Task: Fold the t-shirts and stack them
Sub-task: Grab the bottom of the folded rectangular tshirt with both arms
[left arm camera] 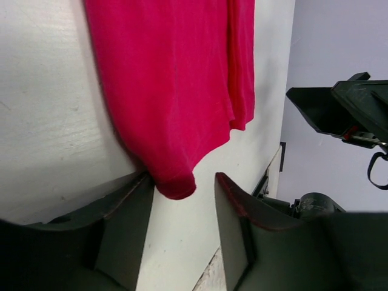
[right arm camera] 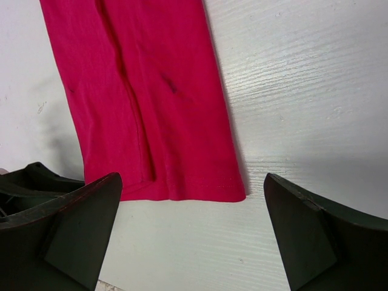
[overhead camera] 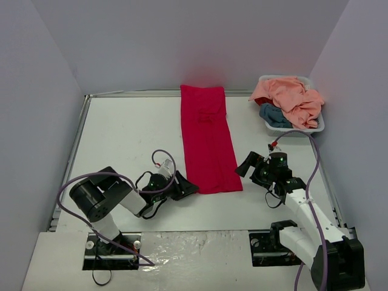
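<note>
Lying between both tools (left (overhead camera: pixel 188 187), right (overhead camera: pixel 245 165), jaws apart, empty), folded red t-shirt (overhead camera: pixel 208 138).

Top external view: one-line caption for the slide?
Both open grippers, left and right, flank the near end of a long folded red shirt.

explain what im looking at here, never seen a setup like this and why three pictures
These are two robot arms bolted to a white table, each ending in a two-fingered pincer. The overhead picture comes from a fixed camera above and behind them. The other two come from small cameras on the wrists, so the dark wedges at the bottom are each arm's own fingers. A red t-shirt, folded into a long strip, lies flat in the middle. A white basket at the far right holds peach and blue shirts. The left pincer and right pincer are both open at the strip's near corners, holding nothing.
</note>
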### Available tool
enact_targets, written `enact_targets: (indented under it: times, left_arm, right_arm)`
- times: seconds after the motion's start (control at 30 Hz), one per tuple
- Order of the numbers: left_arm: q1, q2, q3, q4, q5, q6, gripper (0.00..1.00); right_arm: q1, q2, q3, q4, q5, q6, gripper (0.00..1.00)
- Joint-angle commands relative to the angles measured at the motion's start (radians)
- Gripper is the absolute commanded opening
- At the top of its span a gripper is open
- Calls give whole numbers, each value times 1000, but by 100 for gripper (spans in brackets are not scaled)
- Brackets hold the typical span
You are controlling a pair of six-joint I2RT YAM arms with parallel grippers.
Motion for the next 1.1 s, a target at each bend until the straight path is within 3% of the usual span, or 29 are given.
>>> enact_targets:
  times: [0.0, 0.23, 0.5, 0.7, 0.9, 1.07]
  left_arm:
    - [-3, 82, -47, -250, -36, 54, 43]
    - [-3, 107, -45, -224, -21, 57, 6]
    - [-3, 90, -33, -248, -13, 86, 3]
    - [-3, -36, 25, -457, -19, 165, 3]
    - [-3, -246, 89, -769, -99, 244, 3]
    - [-3, -285, 109, -821, -114, 268, 3]
  right_arm:
    - [-6, -9, -9, -5, -12, -8, 100]
    - [-6, -9, -12, -4, -15, -5, 100]
    - [-6, -4, -19, -5, -26, 2, 100]
    - [-6, 11, -49, -10, -46, 39, 100]
    - [-5, 54, -58, -12, -44, 57, 99]
    - [0, 57, -78, -12, -67, 67, 94]
